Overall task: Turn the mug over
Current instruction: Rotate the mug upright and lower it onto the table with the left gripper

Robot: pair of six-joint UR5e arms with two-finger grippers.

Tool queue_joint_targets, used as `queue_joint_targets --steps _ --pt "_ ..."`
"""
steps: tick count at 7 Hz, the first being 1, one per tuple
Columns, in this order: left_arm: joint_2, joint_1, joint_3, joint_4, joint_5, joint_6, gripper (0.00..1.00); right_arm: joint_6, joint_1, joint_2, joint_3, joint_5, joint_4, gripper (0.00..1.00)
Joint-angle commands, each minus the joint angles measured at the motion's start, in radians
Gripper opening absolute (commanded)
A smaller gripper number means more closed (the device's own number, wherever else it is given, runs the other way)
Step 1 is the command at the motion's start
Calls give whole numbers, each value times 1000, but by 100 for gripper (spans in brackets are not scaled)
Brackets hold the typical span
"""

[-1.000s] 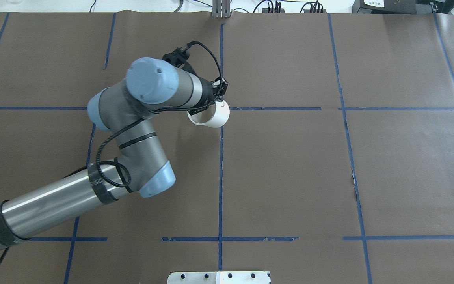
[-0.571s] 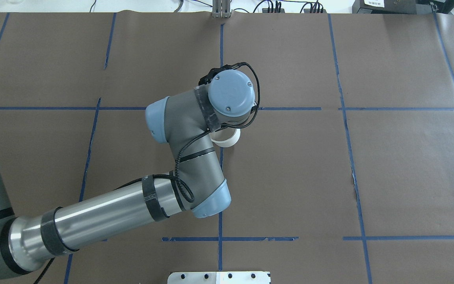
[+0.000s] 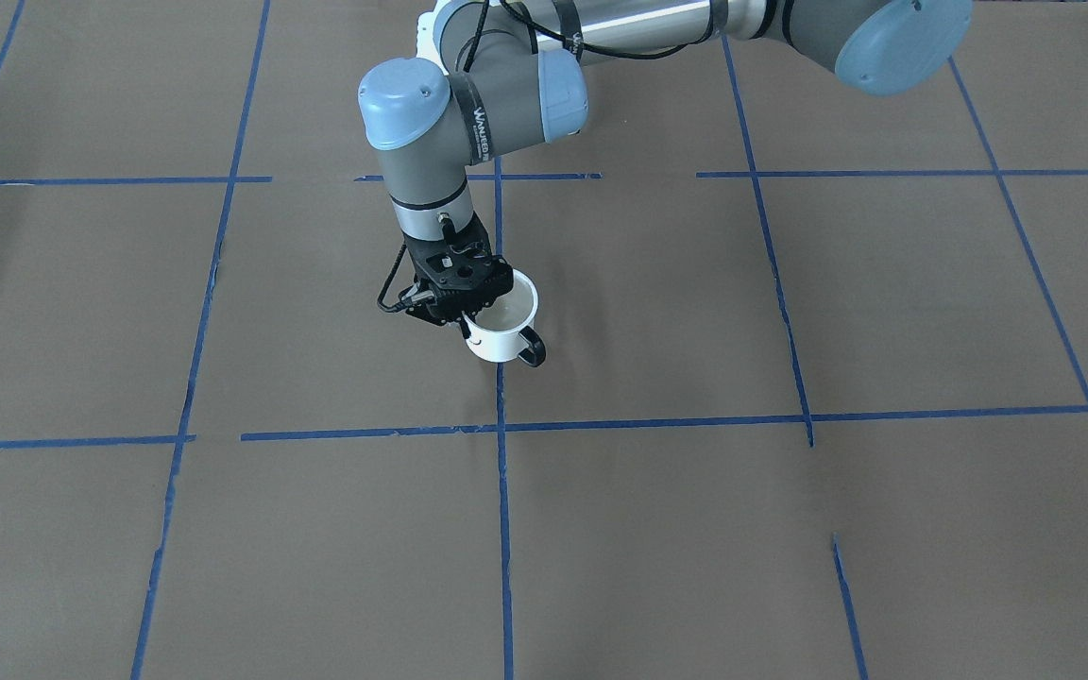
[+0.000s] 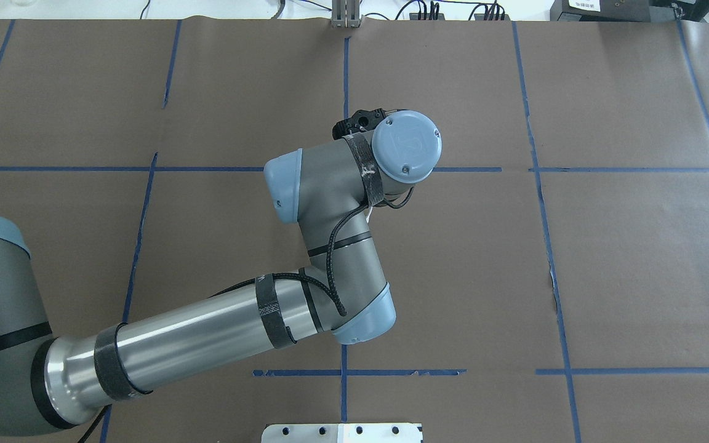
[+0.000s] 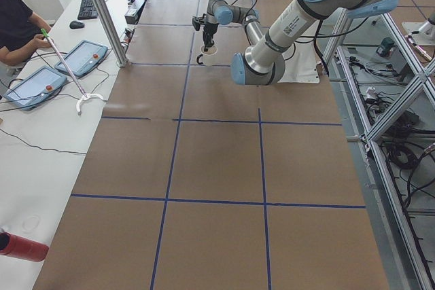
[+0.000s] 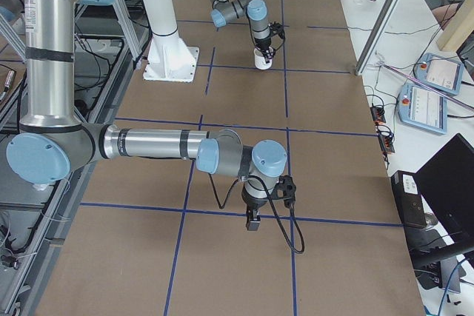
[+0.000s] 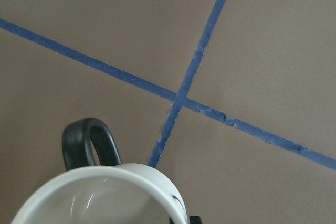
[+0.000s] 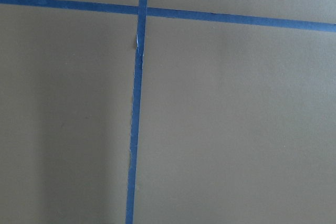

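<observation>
The white mug (image 3: pixel 503 338) stands upright with its mouth up, near a blue tape crossing in the middle of the table. Its black handle (image 3: pixel 533 353) points away from the robot. My left gripper (image 3: pixel 468 319) comes down from above and is shut on the mug's rim on the side opposite the handle. I cannot tell whether the base touches the table. The left wrist view shows the open mouth (image 7: pixel 105 195) and handle (image 7: pixel 86 142) from above. In the overhead view the wrist (image 4: pixel 405 146) hides the mug. My right gripper (image 6: pixel 252 220) hangs over bare table far from the mug; I cannot tell if it is open.
Brown paper with blue tape lines (image 3: pixel 499 416) covers the table. A white mounting plate (image 4: pixel 342 432) sits at the robot's edge. An operator and tablets (image 5: pixel 47 76) are on the bench beyond the far edge. A red can (image 5: pixel 20 246) lies at the left end.
My left arm has swung to the right and its wrist has turned partway. The mug has gone from lying tilted on its side to upright, and is now hidden under the wrist in the overhead view.
</observation>
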Motion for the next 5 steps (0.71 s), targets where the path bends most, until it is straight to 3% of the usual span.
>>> queue_joint_targets --steps 1,5 --pt "9 11 1 -3 1 9 0 0 0 0 0 0 0 100" --pt "23 21 7 -44 1 9 0 0 0 0 0 0 0 100"
